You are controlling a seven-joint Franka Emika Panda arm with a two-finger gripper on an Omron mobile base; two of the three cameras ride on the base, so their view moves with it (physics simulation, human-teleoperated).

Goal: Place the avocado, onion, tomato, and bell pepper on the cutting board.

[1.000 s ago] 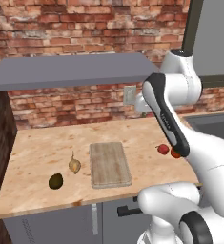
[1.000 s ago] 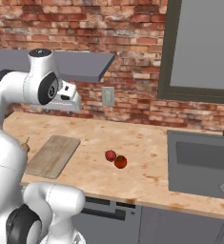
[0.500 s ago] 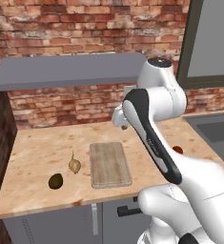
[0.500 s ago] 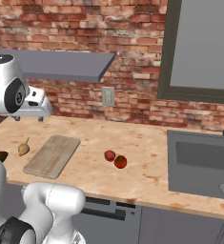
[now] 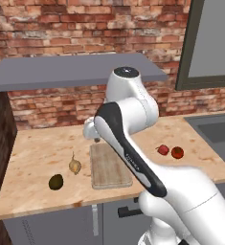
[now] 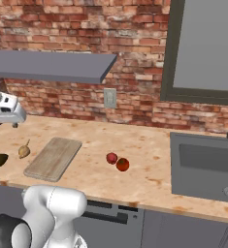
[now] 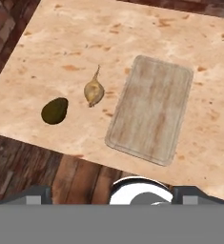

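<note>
A wooden counter [image 5: 47, 148] runs below a red brick wall [image 6: 86, 29], with a grey shelf [image 5: 71, 72] above it and a sink [image 6: 205, 164] at its right end.

The cutting board [image 5: 109, 165] lies flat on the counter with nothing on it. The onion [image 5: 74, 165] sits just left of the board, stem tip pointing toward the wall. The avocado [image 5: 56, 182] lies a little further left and nearer the counter's front edge, close to the onion but not touching it.

The bell pepper [image 5: 163, 150] and the tomato [image 5: 177, 152] sit side by side to the right of the board, well apart from it, between board and sink. The tomato is the one nearer the sink.

The white arm bends over the board's far end, and the gripper [image 5: 95, 139] hangs above the counter there. Its jaws stand wide open. It holds nothing visible.

From the hand camera, the board [image 7: 151, 108], onion [image 7: 93, 91] and avocado [image 7: 55, 110] all lie below.
</note>
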